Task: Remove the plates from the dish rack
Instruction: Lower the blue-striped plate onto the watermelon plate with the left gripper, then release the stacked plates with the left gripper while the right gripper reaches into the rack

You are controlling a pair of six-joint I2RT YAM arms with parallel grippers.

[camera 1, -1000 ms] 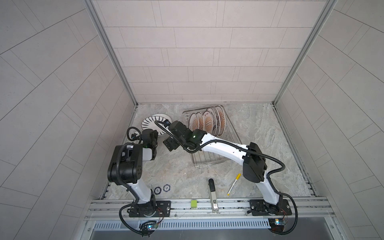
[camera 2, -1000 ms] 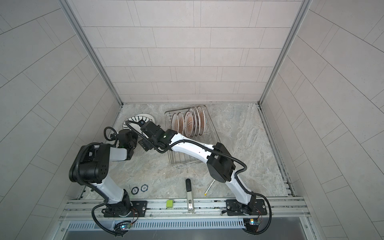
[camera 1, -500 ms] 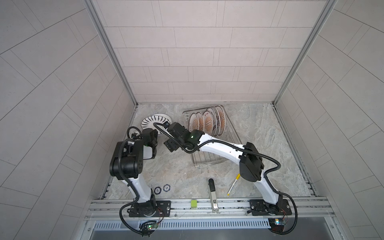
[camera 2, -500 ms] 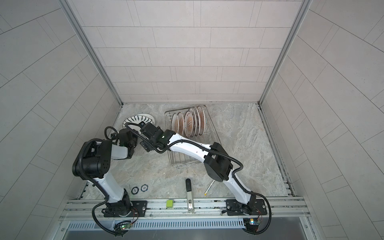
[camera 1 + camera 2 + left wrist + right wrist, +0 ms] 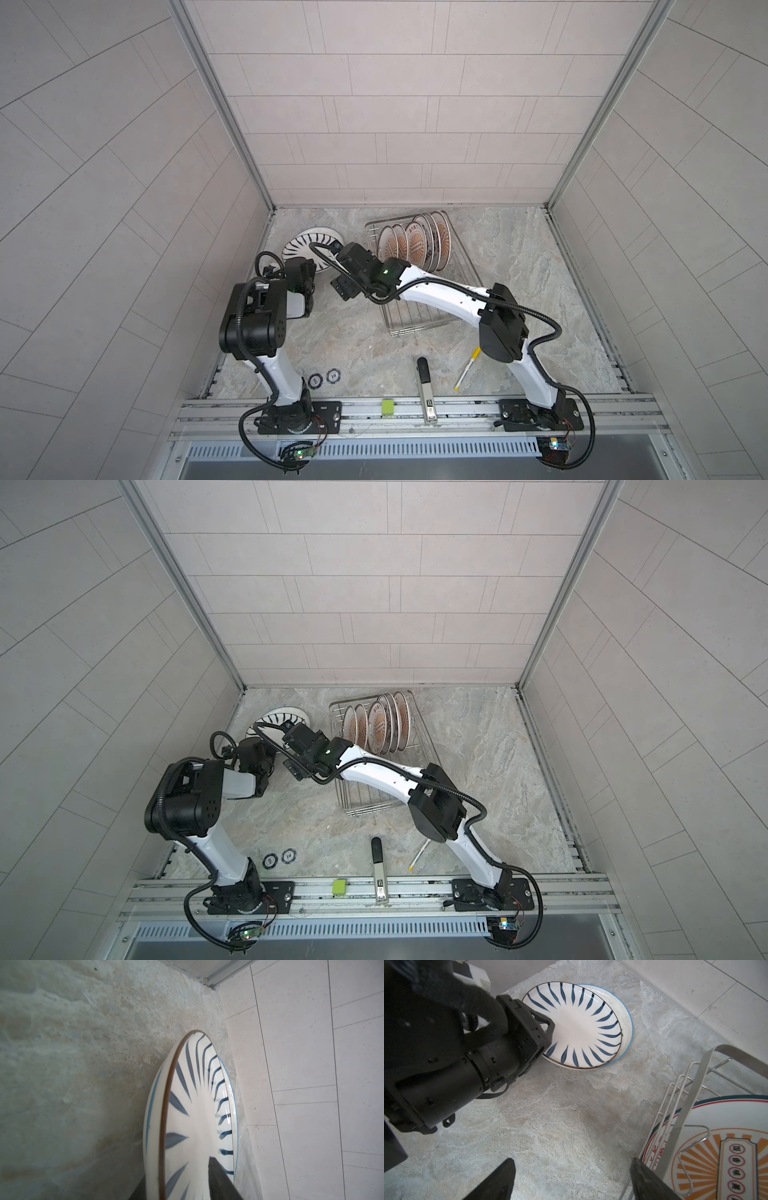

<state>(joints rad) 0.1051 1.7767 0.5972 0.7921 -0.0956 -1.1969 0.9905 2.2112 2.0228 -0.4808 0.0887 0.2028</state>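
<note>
The right end effector (image 5: 572,1160) hangs wide open and empty just left of the dish rack (image 5: 415,329), the nearer arm to six plates (image 5: 415,245) standing on edge at the rack's far end. The left end effector (image 5: 548,1039) sits part open astride a striped plate (image 5: 577,1022) lying on the tabletop (image 5: 353,345), farther left of the rack

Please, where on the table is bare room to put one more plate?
The widest bare patch of table lies between the rack and the right wall. A smaller one lies in front of the rack, bordered by the chips, the black tool and the pen. Back left is crowded: left end effector at the striped plates' rim, right end effector just beside.
</note>
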